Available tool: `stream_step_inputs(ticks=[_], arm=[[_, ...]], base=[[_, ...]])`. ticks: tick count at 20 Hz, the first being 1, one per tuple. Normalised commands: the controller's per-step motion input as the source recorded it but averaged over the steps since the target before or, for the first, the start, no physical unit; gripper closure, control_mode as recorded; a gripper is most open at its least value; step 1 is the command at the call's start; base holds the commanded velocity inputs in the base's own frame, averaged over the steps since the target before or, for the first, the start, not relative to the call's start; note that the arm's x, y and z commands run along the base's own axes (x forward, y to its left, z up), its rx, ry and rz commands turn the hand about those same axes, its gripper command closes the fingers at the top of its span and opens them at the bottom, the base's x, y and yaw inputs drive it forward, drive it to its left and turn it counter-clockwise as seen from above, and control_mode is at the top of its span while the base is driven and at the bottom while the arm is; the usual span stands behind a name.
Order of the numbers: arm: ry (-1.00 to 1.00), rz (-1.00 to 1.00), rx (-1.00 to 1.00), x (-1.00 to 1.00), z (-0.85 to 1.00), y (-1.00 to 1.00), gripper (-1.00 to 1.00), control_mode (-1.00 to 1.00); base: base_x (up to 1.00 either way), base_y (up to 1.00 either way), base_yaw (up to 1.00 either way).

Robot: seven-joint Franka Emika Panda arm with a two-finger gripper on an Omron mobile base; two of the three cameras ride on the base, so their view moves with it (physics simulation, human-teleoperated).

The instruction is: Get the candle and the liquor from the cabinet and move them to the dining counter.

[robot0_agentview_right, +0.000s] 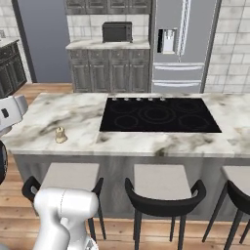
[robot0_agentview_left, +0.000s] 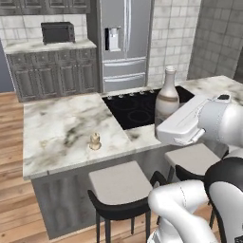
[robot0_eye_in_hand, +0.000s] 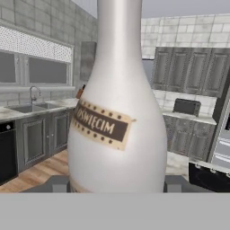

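Kitchen behind; gripper (robot0_eye_in_hand: 115, 186) part-open, clamps liquor (robot0_eye_in_hand: 117, 112).

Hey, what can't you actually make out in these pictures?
Base of the liquor bottle: hidden behind the arm in the left base view, so whether it touches the dining counter is unclear.
Top of its neck: cut off by the hand view's upper edge.
The candle: too small for detail in both base views.
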Motion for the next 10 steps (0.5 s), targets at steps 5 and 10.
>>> stream_step_inputs(ticks=[5,10], arm=[[0.0,0.0,0.0,0.0,0.0,0.0,1.0,1.0],[0.0,0.0,0.0,0.0,0.0,0.0,1.0,1.0]], base=[[0.87,0.0,0.05],[0.69,0.0,0.08]])
